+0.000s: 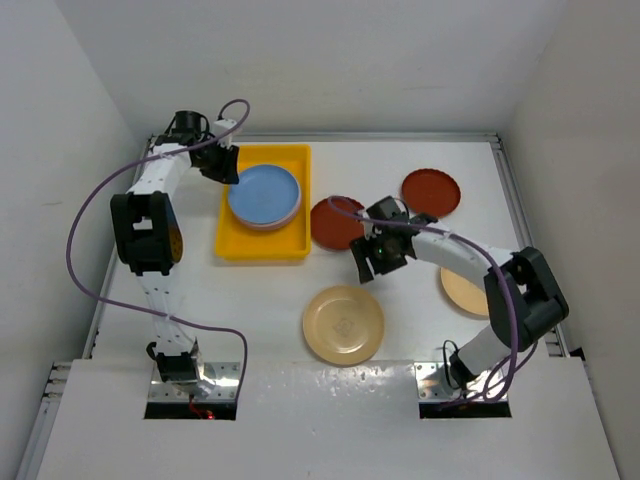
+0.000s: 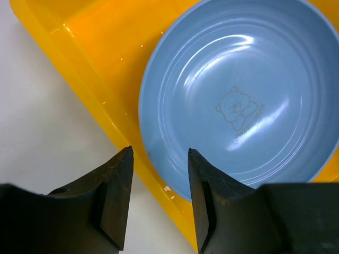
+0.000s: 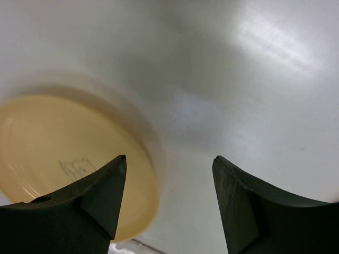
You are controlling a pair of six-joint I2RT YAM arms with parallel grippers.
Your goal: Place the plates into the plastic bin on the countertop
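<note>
A white countertop (image 1: 400,160) is seen from above, with two robot arms mounted at its near edge. A bright yellow plastic bin (image 1: 262,248) sits at the back left. Inside it a blue plate (image 1: 264,193) lies face up on top of a stack, and a pale rim of another plate shows just under its near edge.

Four plates lie loose on the countertop to the right of the bin:
- The first dark red plate (image 1: 335,225) is just beside the bin's right wall.
- The second dark red plate (image 1: 431,190) is further right.
- The front tan-yellow plate (image 1: 343,324) is near the centre.
- The right tan-yellow plate (image 1: 463,292) is partly hidden under the right arm.

The left gripper (image 2: 159,153) hovers over the bin's left wall and the blue plate's rim, its jaws partly apart and holding nothing. The right gripper (image 3: 168,161) hangs above bare countertop near the front tan-yellow plate, its jaws wide and empty.
</note>
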